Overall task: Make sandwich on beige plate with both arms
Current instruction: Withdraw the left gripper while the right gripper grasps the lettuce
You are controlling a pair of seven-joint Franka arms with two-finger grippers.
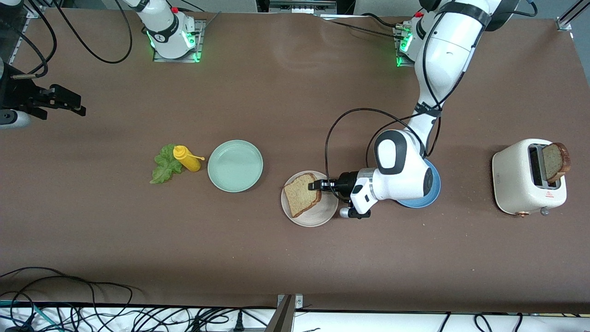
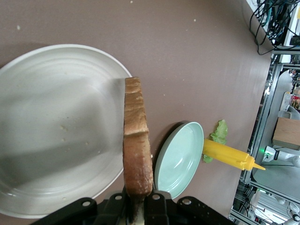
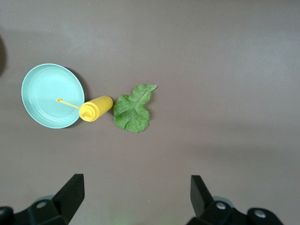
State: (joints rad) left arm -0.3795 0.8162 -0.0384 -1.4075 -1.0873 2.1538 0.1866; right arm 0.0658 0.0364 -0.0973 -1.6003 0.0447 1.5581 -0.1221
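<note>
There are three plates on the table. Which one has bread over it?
The beige plate, the one nearest the front camera. The left hand holds a bread slice over it. The mint-green plate holds nothing, and the arm largely hides the blue plate.

Left arm reaches down from its base at the top of the front view, elbow bent, wrist rolled sideways so the left gripper (image 1: 318, 185) points slantwise down toward the right arm's end of the table, low over the beige plate (image 1: 322, 216). Its fingers are clamped on the edge of a bread slice (image 2: 136, 150). Right arm waits at the table's edge, right gripper (image 3: 136, 197) up high, facing down, fingers spread wide with nothing between them.
</note>
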